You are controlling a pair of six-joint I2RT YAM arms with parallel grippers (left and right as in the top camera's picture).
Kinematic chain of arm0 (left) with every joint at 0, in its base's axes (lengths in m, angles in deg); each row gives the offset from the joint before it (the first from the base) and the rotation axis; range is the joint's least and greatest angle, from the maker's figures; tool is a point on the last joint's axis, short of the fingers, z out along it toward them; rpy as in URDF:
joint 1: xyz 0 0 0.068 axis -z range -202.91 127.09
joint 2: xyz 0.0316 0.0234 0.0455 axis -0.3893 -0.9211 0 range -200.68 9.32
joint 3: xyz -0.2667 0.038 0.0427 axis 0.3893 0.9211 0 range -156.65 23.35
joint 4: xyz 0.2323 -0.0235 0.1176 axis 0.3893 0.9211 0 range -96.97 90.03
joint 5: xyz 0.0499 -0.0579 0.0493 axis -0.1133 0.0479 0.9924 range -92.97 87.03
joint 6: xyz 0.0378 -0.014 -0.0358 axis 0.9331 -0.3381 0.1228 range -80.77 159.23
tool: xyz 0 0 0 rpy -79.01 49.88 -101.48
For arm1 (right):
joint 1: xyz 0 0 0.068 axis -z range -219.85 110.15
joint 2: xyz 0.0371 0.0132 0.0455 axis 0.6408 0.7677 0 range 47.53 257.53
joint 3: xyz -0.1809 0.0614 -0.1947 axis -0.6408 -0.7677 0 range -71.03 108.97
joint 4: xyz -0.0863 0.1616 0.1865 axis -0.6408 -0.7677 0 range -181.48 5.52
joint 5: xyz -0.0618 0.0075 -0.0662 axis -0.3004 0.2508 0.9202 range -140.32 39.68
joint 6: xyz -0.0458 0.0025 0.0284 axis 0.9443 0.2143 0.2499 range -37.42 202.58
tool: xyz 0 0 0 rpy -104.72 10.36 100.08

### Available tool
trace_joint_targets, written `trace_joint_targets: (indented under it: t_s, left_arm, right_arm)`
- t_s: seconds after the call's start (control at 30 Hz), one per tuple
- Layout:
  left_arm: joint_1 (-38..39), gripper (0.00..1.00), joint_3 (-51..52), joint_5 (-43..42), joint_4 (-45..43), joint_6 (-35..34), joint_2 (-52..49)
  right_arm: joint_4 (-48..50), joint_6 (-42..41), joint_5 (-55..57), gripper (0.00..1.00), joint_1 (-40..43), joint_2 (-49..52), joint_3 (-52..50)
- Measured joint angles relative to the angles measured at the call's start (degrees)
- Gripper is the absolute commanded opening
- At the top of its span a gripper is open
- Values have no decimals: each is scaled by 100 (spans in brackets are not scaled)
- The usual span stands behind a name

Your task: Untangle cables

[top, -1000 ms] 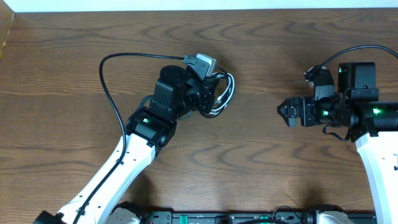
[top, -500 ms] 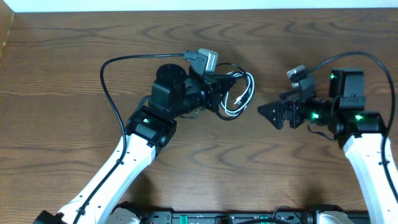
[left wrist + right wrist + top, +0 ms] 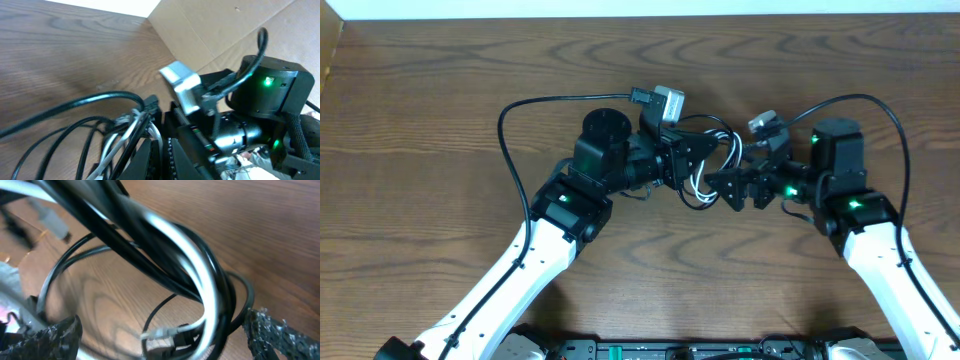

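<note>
Near the counter's [image 3: 420, 120] middle, the left hand [image 3: 692, 160], clamped on the coiled cables [image 3: 718, 150], has swung right. The right hand [image 3: 727, 188], wide open and empty, now straddles them, likely to start separating.

Bright, even light fills the room. From above, the table [image 3: 420, 120] looks sharp, with only soft shadows. In the right wrist view the cables [image 3: 205, 287] are smeared and fuzzy, worst toward 11 o'clock.

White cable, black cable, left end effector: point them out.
White cable [image 3: 204, 277], right wrist view, its bend.
Black cable [image 3: 132, 242], right wrist view, mid-strand.
Left end effector [image 3: 700, 165], overhead view, between fingertips.
</note>
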Motion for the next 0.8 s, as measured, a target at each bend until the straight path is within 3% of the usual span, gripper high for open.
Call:
trace_joint_targets:
  t_s: [0.3, 0.5, 0.67, 0.8]
  left_arm:
    - [11, 8, 0, 70, -4, 120, 0]
    - [15, 8, -2, 1088, 643, 822, 20]
    - [-501, 7, 0, 1838, 872, 1049, 24]
    - [-1016, 17, 0, 1950, 1440, 1115, 24]
  right_arm:
    - [-114, -192, 1147, 1, -197, 0, 0]
    - [-1270, -472, 2507, 1, 166, 7, -26]
    - [-1641, -654, 3128, 1, 715, 9, -44]
    - [-1646, -719, 3158, 1, 988, 9, -44]
